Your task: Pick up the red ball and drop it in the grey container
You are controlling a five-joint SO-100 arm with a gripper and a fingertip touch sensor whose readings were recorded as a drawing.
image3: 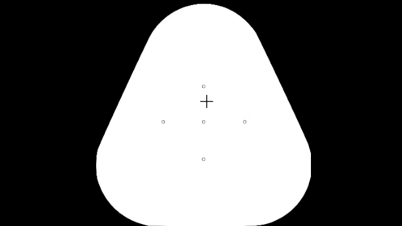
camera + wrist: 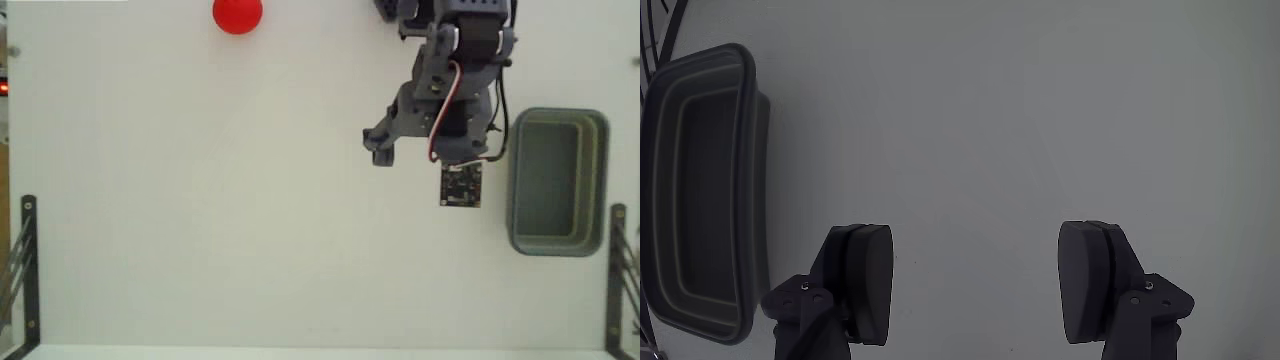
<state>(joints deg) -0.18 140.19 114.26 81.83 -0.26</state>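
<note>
In the fixed view the red ball point(image 2: 238, 14) lies at the table's top edge, partly cut off by the frame and far left of the arm. The grey container point(image 2: 515, 180) stands empty at the right side, lengthwise up and down the view. My gripper point(image 2: 420, 150) hangs over the bare table just left of the container, well away from the ball. The wrist view shows the gripper point(image 2: 978, 278) open, two dark fingers wide apart with nothing but table between them. There the container point(image 2: 758, 200) sits at the left edge. The ball is out of the wrist view.
The table is a plain white surface point(image 2: 200, 200). Black metal brackets stand at its lower left point(image 2: 25, 250) and lower right point(image 2: 618, 260) corners. The arm's base enters from the top edge point(image 2: 450, 15).
</note>
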